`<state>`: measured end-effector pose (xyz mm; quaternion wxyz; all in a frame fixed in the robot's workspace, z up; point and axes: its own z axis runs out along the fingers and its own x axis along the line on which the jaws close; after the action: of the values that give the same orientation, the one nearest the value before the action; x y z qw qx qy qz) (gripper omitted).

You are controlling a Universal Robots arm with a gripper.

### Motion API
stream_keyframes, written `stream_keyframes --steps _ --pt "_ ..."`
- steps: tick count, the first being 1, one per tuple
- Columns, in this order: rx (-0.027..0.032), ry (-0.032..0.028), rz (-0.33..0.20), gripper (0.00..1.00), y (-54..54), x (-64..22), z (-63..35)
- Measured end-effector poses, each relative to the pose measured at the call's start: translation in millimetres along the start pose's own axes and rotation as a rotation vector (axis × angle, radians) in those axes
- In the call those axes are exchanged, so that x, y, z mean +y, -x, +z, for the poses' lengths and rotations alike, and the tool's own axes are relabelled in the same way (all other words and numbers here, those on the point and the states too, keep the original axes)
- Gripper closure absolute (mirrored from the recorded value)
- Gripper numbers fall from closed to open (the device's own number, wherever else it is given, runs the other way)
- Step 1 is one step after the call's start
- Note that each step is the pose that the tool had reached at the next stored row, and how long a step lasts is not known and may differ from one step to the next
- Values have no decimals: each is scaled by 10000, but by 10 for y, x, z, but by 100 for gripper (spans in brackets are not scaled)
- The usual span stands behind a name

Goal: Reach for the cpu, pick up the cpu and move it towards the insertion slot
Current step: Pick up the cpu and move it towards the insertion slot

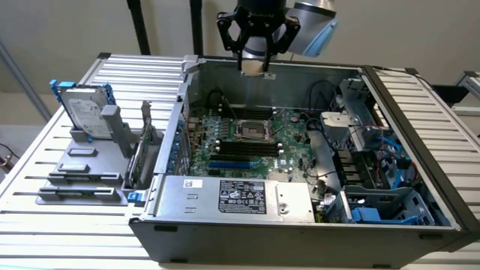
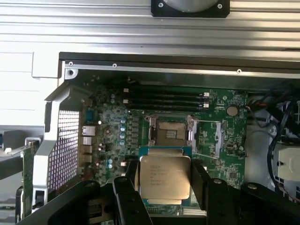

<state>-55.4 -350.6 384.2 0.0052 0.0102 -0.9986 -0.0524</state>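
CPU [image 1: 256, 66] sits pinched between the fingers [image 1: 227, 35] of the gripper [image 1: 256, 56], held in the air above the back wall of the open computer case [image 1: 300, 225] at about twelve o'clock in the exterior view. The insertion slot [image 1: 252, 130] lies well below it on the green motherboard [image 1: 285, 140], near the picture's centre — its silver frame rings a dark middle. At nine o'clock a hard drive [image 1: 84, 109] with blue rails stands upright in a grey holder [image 1: 86, 169] on the slatted tabletop [image 1: 45, 225]. A silver power supply [image 1: 232, 197] fills the case at six o'clock.

From the wrist, the cpu [image 2: 165, 176] shows its tan-gold top, clamped flat between two black fingers [image 2: 132, 180] — one touching each side edge. The insertion slot [image 2: 170, 131] lies beyond it at twelve o'clock from the chip, apart from it, with the long black memory slots [image 2: 166, 99] farther on.
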Motion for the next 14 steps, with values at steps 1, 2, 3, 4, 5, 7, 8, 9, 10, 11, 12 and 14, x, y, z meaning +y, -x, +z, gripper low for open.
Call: stream_keyframes --steps 1,2,3,4,5,7,8,9,10,11,12,14 --pt "1 -1 2 45 11 13 13" --pt "0 -1 10 45 21 24 27" --pt "-1 -1 20 45 31 37 39" --pt "-2 0 29 45 42 51 49" --pt "-3 0 35 45 53 65 59" --pt "-4 -1 49 45 74 96 78" --pt "-5 -1 54 45 85 112 88" --pt "-6 1 59 45 95 128 98" --pt "-6 -1 64 45 106 145 108" --pt "-7 0 71 45 116 162 118" --pt "-8 0 80 45 125 179 129" --pt "-10 -25 104 45 137 206 148"
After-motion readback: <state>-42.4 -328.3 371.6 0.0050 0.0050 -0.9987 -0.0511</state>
